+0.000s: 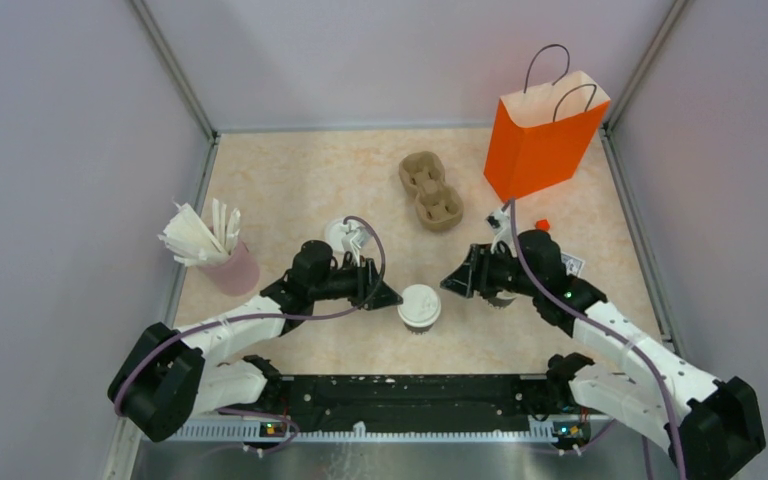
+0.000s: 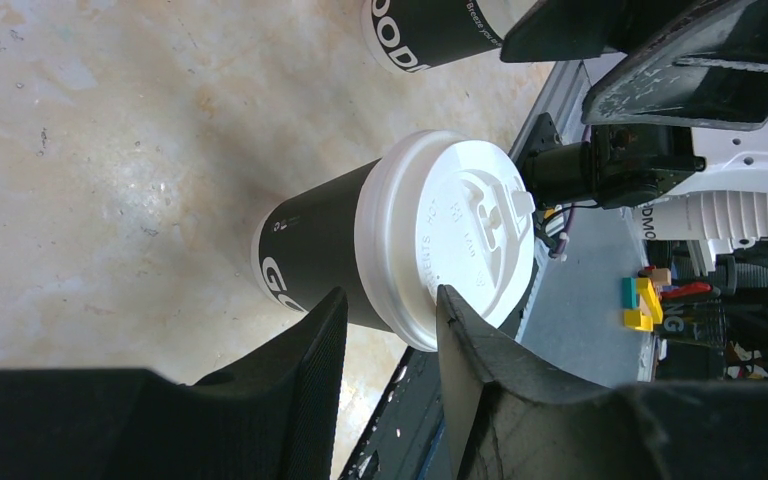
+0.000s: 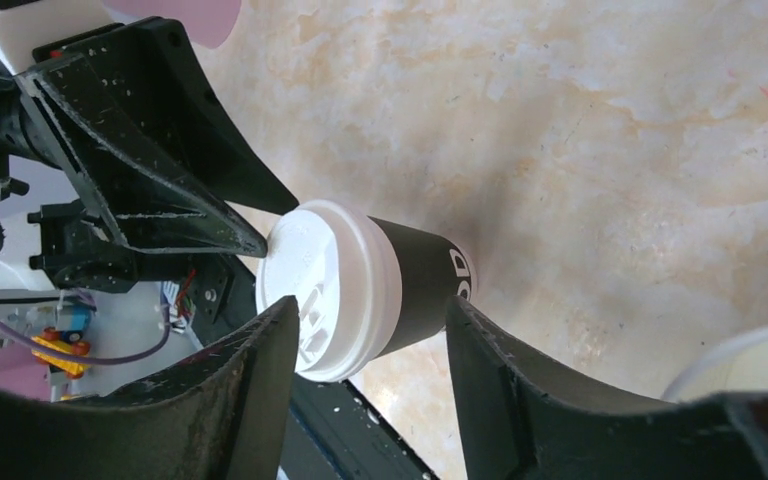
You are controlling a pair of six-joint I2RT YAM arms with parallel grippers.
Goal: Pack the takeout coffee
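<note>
- Takeout coffee, a dark paper cup with white lettering and a round white plastic lid, stands upright on the pale marbled table, near the front edge and between my two arms. Nothing is packed yet.
- My left fingers are spread and hold nothing. Their tips sit just beside the lid on its left, and I cannot tell whether one brushes the rim.
- My right fingers are partly open and also hold nothing. They face the takeout coffee from its right, a little apart from it.
- I judge the whole job is left: grip the cup, then seat it in the brown pulp two-cup tray, whose wells look empty, or carry it to the tall orange paper bag with loop handles standing at the far right.
- Tray and bag are both well apart from the cup, beyond the arms.
- A loose white lid lies just behind my left wrist, and a second dark cup stands close by my right fingers. Either could be knocked in a swing.
- A pink cup of white straws stands at the left edge, out of the path.
- With both pairs of fingers aimed at one cup, they could crowd each other.
</note>
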